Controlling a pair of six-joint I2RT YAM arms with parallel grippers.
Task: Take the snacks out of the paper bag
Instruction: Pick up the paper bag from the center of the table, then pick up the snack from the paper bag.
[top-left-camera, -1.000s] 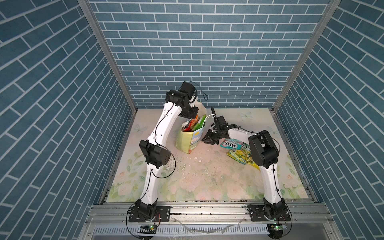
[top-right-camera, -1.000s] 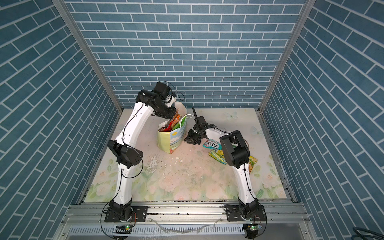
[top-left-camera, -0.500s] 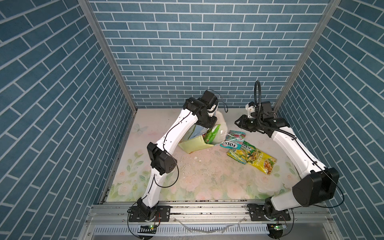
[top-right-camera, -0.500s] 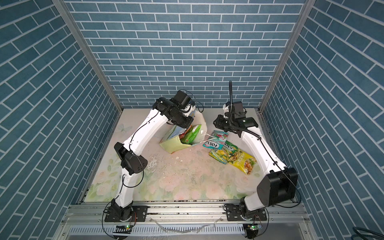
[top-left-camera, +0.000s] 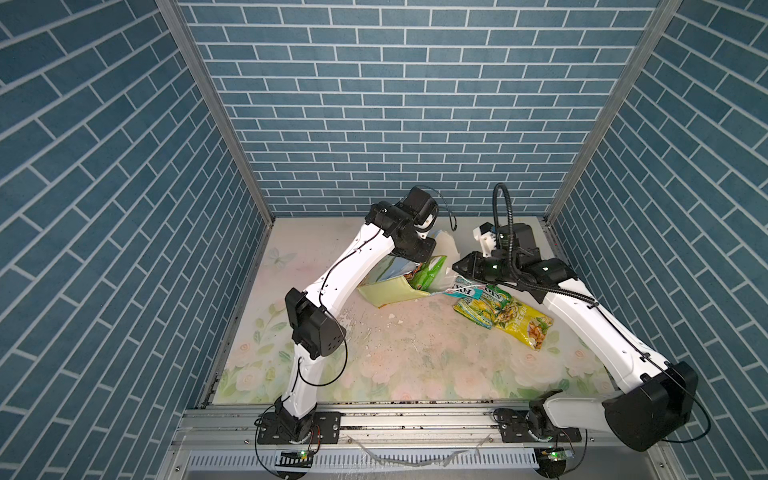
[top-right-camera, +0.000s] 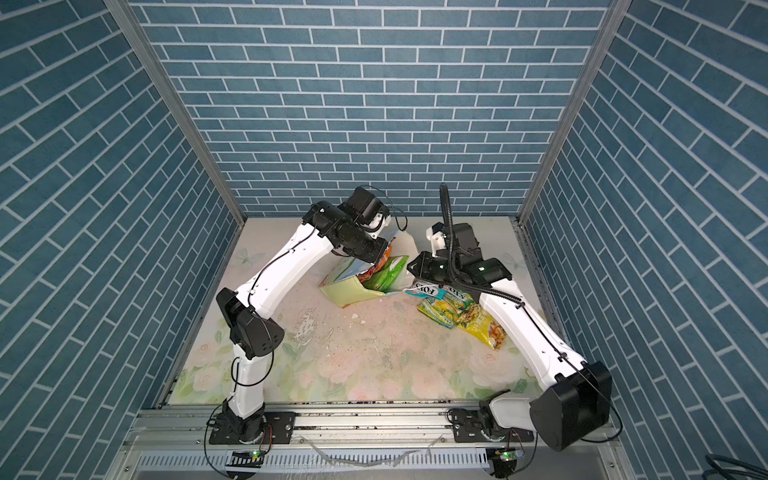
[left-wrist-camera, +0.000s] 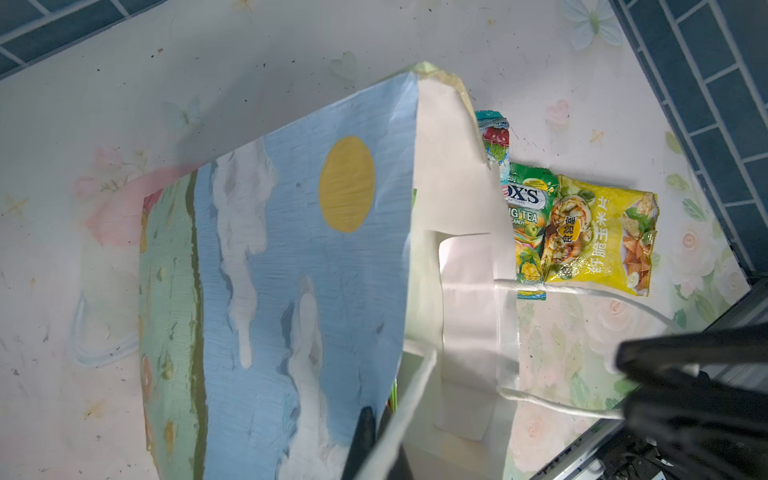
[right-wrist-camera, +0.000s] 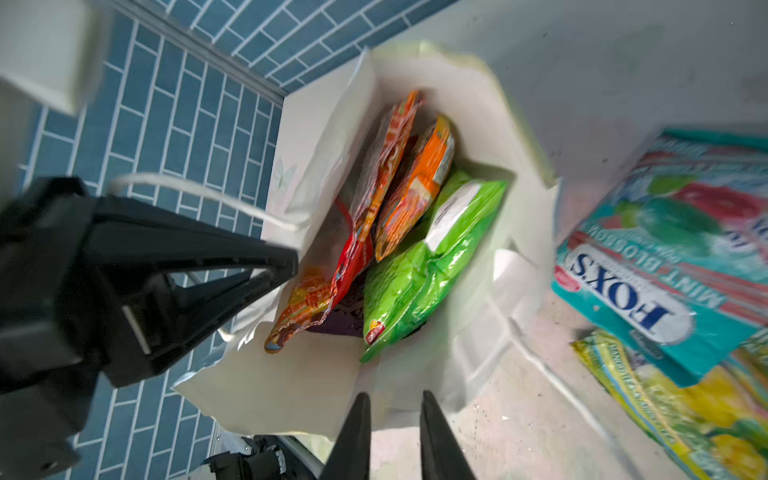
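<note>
4 snacks (right-wrist-camera: 424, 266) remain in the paper bag (top-left-camera: 388, 289), now tipped at frame centre, left gripper (right-wrist-camera: 289, 258) clenched on its rim; right gripper (right-wrist-camera: 395, 397), parted and empty, has returned for another.

the paper bag (top-left-camera: 388, 289) was tilted, mouth sideways. a green packet (right-wrist-camera: 432, 266), an orange packet (right-wrist-camera: 415, 191) and a red packet (right-wrist-camera: 353, 249) sat inside; a teal packet (right-wrist-camera: 665, 266), a green-yellow packet (left-wrist-camera: 528, 216) and a yellow packet (left-wrist-camera: 598, 241) lay overlapping just outside.
</note>
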